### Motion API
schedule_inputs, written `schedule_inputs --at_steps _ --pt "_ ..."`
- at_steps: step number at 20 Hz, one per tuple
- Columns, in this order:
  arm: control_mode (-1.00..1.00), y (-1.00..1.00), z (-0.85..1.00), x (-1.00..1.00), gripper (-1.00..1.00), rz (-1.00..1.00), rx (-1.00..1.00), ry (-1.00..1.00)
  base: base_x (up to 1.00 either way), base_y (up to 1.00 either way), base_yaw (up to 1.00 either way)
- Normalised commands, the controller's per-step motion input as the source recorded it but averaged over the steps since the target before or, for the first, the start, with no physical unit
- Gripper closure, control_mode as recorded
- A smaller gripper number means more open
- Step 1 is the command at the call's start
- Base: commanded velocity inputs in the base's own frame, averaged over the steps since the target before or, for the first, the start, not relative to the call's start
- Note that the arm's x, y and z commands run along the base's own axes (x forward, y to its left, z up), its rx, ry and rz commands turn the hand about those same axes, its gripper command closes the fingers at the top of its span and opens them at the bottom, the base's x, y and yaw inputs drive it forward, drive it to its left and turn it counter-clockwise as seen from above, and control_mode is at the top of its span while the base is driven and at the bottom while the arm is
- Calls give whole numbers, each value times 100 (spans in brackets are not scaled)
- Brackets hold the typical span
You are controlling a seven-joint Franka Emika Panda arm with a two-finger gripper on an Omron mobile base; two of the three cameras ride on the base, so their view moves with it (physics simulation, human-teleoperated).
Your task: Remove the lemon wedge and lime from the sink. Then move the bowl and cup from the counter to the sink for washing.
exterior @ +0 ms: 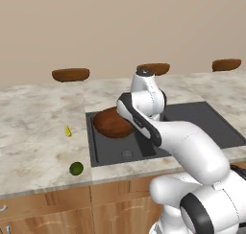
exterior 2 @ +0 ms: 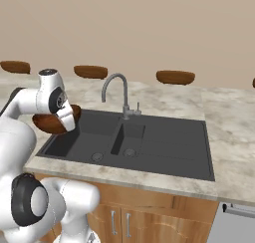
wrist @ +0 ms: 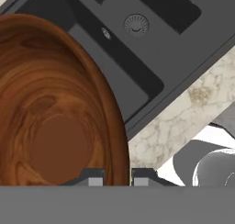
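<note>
Left base view shows the lemon wedge (exterior: 68, 131) and lime (exterior: 76, 169) out on the counter (exterior: 33, 146), the gripper (wrist: 117, 176) pinching the bowl (exterior: 113, 123) rim above the sink (exterior: 192, 120), cup still to move.

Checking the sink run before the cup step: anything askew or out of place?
Nothing odd. The bowl hangs tilted over the sink, its rim pinched by the gripper. Lemon wedge and lime lie on the counter.
</note>
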Motion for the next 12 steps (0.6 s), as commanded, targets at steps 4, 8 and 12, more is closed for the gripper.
schedule_inputs --at_steps 4,8,12 --pt "-100 -15 -27 11 100 0 -8 -2 0 0 0" --pt "-100 -30 -18 9 100 -2 -1 0 0 0 0" --pt "-100 -27 -17 7 100 -2 0 0 0 0 0"
